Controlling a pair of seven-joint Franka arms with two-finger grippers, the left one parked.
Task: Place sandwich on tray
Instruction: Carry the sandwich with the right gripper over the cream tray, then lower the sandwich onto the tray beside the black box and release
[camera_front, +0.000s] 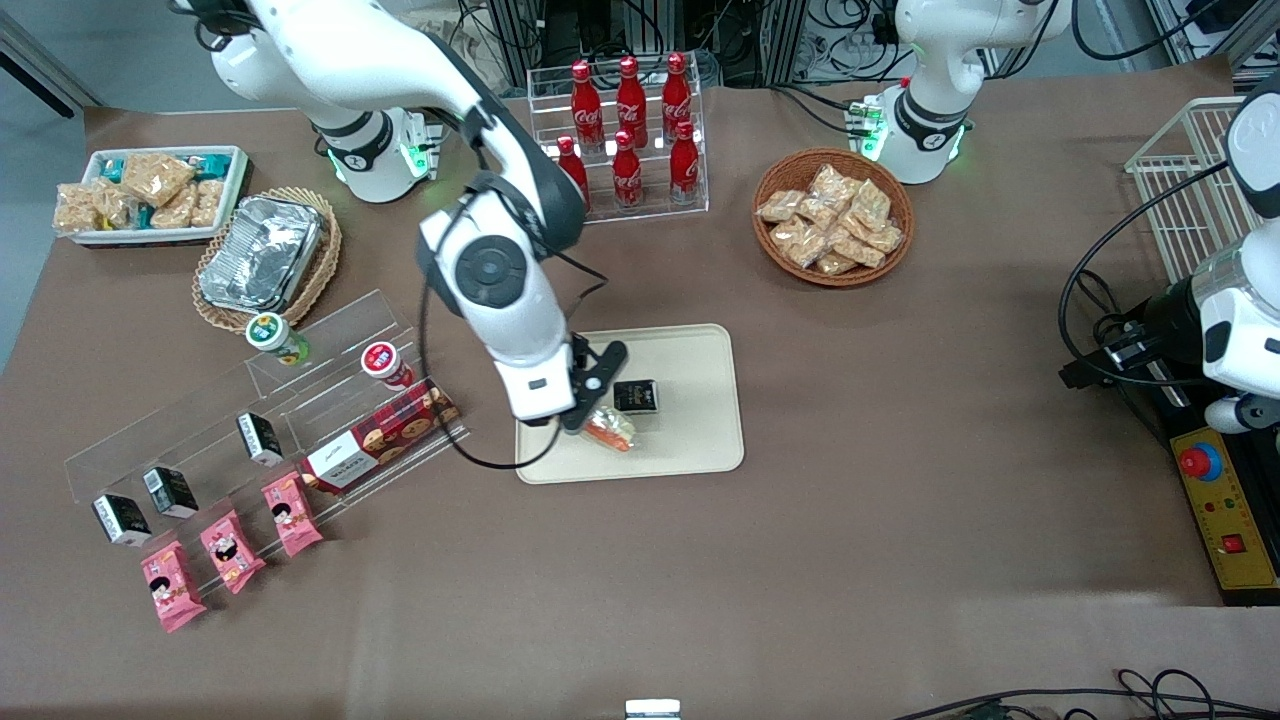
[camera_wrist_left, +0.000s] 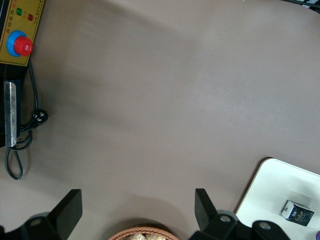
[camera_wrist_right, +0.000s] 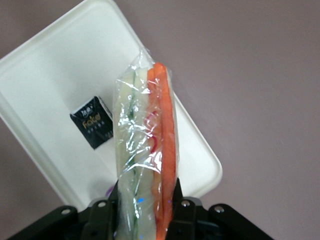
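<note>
My right gripper (camera_front: 590, 415) is shut on the sandwich (camera_front: 612, 428), a clear-wrapped wedge with orange and green filling. It holds the sandwich over the beige tray (camera_front: 700, 400), near the tray's edge closest to the front camera. In the right wrist view the sandwich (camera_wrist_right: 145, 150) stands on edge between the black fingers (camera_wrist_right: 180, 200), above the tray (camera_wrist_right: 55, 65). The sandwich does not touch the tray.
A small black carton (camera_front: 636, 396) lies on the tray beside the sandwich; it also shows in the right wrist view (camera_wrist_right: 92, 122). A clear rack with a biscuit box (camera_front: 375, 440) stands toward the working arm's end. A cola bottle rack (camera_front: 625, 130) and snack basket (camera_front: 832, 215) stand farther back.
</note>
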